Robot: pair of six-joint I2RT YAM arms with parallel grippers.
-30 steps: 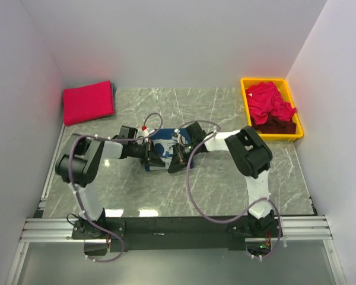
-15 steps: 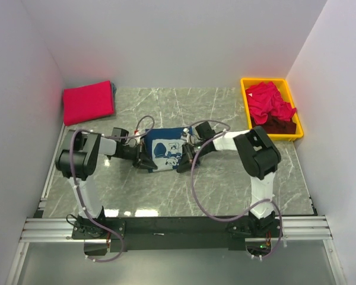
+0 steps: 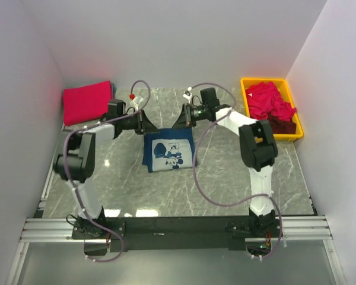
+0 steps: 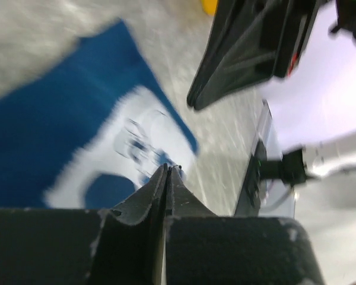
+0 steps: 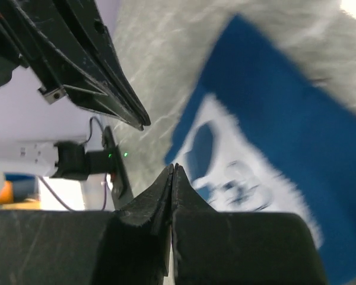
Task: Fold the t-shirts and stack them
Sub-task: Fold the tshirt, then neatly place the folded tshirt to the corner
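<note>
Grey marble table (image 3: 225, 172), centre frame: navy t-shirt (image 3: 168, 153) folded flat, cartoon print up. Folded red-pink t-shirt (image 3: 87, 102) upper left by the wall. Yellow bin (image 3: 244, 89) upper right holds crumpled red-pink t-shirts (image 3: 267, 100) over a maroon t-shirt (image 3: 282, 126). Left end effector (image 3: 146, 124) and right end effector (image 3: 177, 122) both closed, empty, near the navy t-shirt's far edge.
</note>
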